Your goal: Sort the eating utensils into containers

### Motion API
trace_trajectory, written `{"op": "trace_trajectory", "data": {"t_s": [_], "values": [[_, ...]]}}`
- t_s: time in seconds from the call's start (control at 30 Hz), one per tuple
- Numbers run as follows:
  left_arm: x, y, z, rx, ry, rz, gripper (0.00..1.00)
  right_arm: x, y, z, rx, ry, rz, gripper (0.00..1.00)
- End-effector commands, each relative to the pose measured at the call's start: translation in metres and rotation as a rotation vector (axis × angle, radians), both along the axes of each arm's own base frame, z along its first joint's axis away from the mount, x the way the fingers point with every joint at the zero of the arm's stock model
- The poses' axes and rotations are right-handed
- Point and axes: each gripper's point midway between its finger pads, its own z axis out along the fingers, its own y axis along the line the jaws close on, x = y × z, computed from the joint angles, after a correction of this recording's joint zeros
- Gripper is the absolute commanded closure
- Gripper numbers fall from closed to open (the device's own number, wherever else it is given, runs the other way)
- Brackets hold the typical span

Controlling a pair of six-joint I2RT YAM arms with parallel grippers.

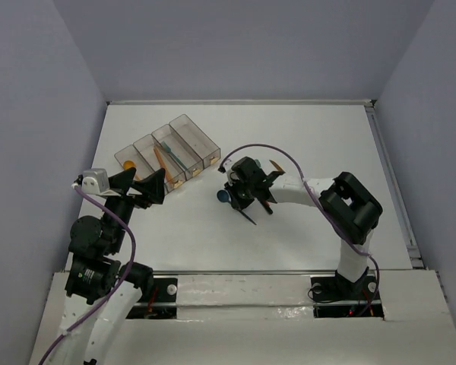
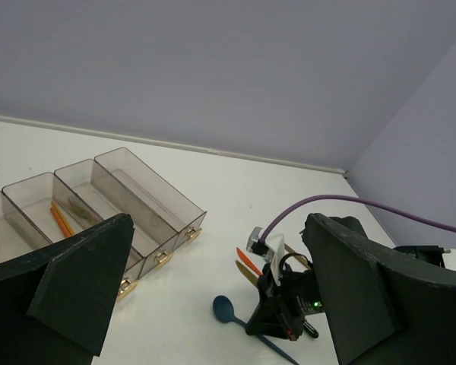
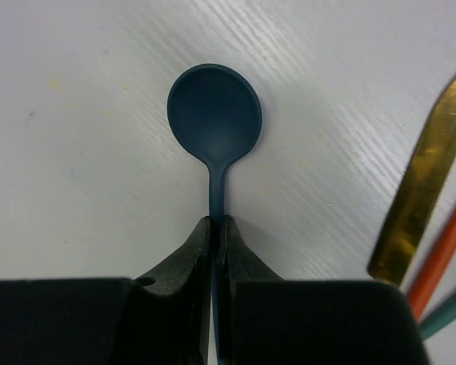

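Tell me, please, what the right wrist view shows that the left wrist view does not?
Only the right wrist view shows the grip itself: the right gripper is shut on the handle of the teal spoon. Only the left wrist view shows the row of bins, orange utensils lying in one of them, and the open left gripper. Both show the teal spoon, the right gripper and the white table.

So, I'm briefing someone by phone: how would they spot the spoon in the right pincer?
On the white table, look just right of the row of bins to the right pincer, shut on a thin handle. That handle belongs to the spoon, dark teal with a round bowl. The gold piece and orange piece beside it show only straight strips, no bowl.
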Motion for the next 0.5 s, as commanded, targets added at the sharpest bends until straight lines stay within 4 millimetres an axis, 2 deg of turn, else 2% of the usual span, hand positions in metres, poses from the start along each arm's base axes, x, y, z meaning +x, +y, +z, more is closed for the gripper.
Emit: {"op": "trace_trajectory", "data": {"t_s": [0.0, 0.1, 0.13, 0.23, 0.33, 0.37, 0.4, 0.43, 0.47], "values": [[0.000, -0.002, 0.011, -0.003, -0.045, -0.012, 0.01, -0.004, 0.043, 0.026, 0.150, -0.019, 0.042, 0.99], [-0.002, -0.001, 0.012, -0.006, -0.050, -0.011, 0.01, 0.003, 0.057, 0.064, 0.242, -0.070, 0.046, 1.00], [-0.003, -0.001, 0.013, -0.008, -0.055, -0.012, 0.01, 0.006, 0.070, 0.089, 0.318, -0.094, 0.065, 1.00], [-0.003, 0.001, 0.014, -0.010, -0.060, -0.003, 0.01, 0.007, 0.105, 0.139, 0.472, -0.137, 0.121, 1.00], [-0.005, 0.002, 0.017, -0.013, -0.069, -0.003, 0.01, 0.013, 0.135, 0.174, 0.609, -0.141, 0.137, 1.00], [-0.005, 0.004, 0.017, -0.014, -0.070, 0.007, 0.01, 0.014, 0.151, 0.196, 0.673, -0.150, 0.154, 1.00], [-0.005, 0.004, 0.017, -0.014, -0.072, 0.007, 0.01, 0.020, 0.163, 0.192, 0.706, -0.122, 0.139, 1.00], [-0.005, 0.004, 0.018, -0.014, -0.073, 0.009, 0.01, 0.019, 0.176, 0.196, 0.729, -0.115, 0.151, 1.00], [-0.005, 0.005, 0.018, -0.016, -0.071, 0.013, 0.01, 0.022, 0.192, 0.221, 0.785, -0.144, 0.168, 1.00]]}}
